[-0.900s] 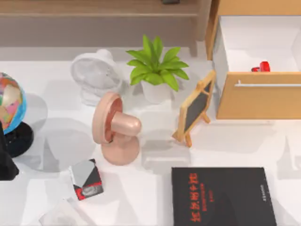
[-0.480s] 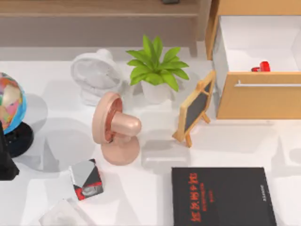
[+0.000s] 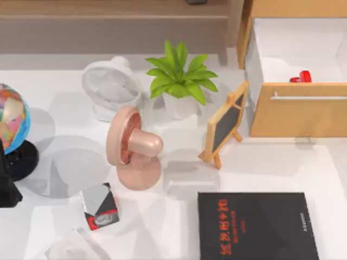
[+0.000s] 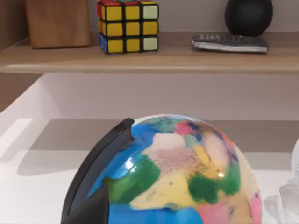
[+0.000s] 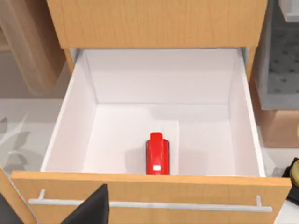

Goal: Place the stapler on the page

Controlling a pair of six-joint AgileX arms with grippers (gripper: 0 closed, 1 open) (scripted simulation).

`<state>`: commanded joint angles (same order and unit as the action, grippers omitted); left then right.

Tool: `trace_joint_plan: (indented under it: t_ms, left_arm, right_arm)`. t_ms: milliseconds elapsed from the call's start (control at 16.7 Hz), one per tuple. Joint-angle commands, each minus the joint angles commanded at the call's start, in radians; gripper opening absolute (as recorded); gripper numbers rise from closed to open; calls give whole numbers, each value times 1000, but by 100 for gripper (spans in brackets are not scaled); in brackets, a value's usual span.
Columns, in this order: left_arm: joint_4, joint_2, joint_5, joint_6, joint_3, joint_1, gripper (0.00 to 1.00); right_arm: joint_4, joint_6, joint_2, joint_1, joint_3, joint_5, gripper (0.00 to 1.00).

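Red stapler [image 5: 157,153] lies against the open drawer's [image 5: 84,116] front wall.

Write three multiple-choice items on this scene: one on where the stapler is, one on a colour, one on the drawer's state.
1. Where is the stapler?
A. in the drawer
B. on the page
C. beside the globe

2. What colour are the characters on the page?
A. white
B. red
C. green

3. The drawer is:
A. shut
B. removed
C. pulled open

Answers: 1 A, it lies on the drawer floor behind the front panel; 2 B, a red column runs down the black cover; 3 C, its white inside is exposed.
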<state>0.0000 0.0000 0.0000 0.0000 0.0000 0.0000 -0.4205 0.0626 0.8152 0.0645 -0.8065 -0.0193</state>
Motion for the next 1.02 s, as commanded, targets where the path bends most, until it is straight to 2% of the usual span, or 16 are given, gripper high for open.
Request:
trace_joint_plan:
  t_ms: [480,1020]
  left_arm:
    - [0,0,0,0,0,0,100]
    - [0,0,0,0,0,0,100]
  right_arm:
    - [-294,31,551,10,-526,33,100]
    - [-673,72,1343,46,-1207,62,100]
